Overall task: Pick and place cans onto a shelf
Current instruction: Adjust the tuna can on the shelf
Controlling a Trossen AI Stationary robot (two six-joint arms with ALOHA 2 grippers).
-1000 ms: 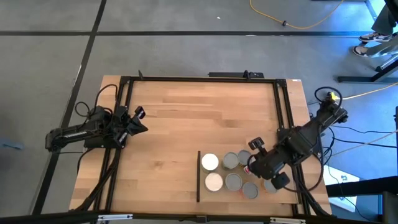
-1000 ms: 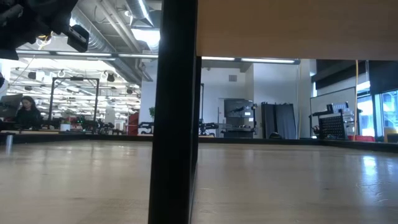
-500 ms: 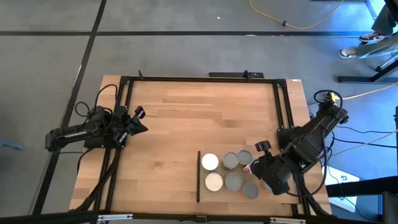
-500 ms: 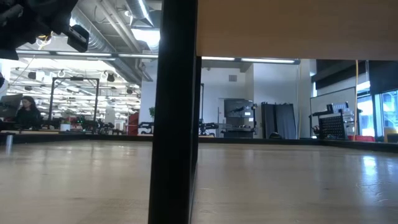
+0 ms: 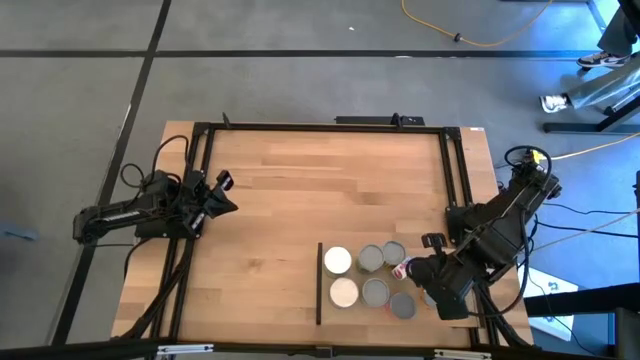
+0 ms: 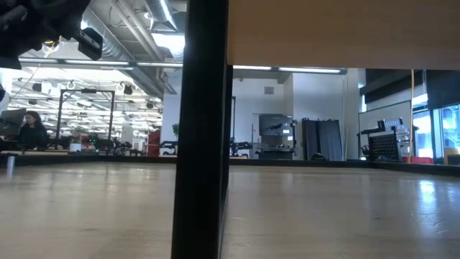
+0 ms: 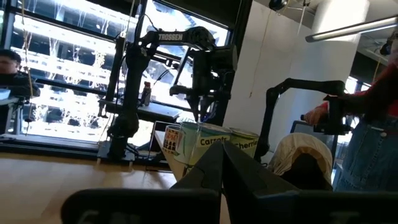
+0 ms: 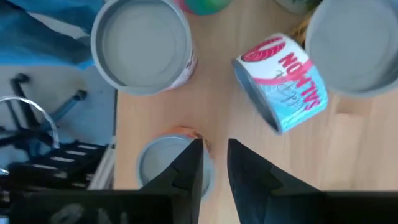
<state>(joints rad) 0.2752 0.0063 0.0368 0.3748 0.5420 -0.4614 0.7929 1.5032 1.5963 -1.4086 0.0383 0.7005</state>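
Several cans [image 5: 371,258] with silver or white tops stand on the light-wood shelf [image 5: 356,316], right of its dark strip [image 5: 319,283]. A red-and-blue labelled can [image 8: 283,81] lies on its side on the shelf among the standing cans. A silver-topped can [image 8: 142,43] stands near the table's right edge. My right gripper [image 5: 428,280] points down above this group. Its fingers stand a narrow gap apart with nothing between them [image 8: 214,158], and an orange-labelled can [image 8: 163,167] shows below one finger. My left gripper [image 5: 226,196] is shut and waits at the table's left side.
The black table frame [image 5: 455,180] runs along the right edge, close to my right arm. Bare tabletop [image 5: 320,190] spreads over the far and middle parts. A black post [image 6: 201,129] fills the middle of the low view. A person stands in the room beyond in the left wrist view.
My right gripper has gone a little toward the table's near right corner and has rolled about its own axis, still pointing down. It now covers the can near the right edge in the high view. The cans have stayed where they were.
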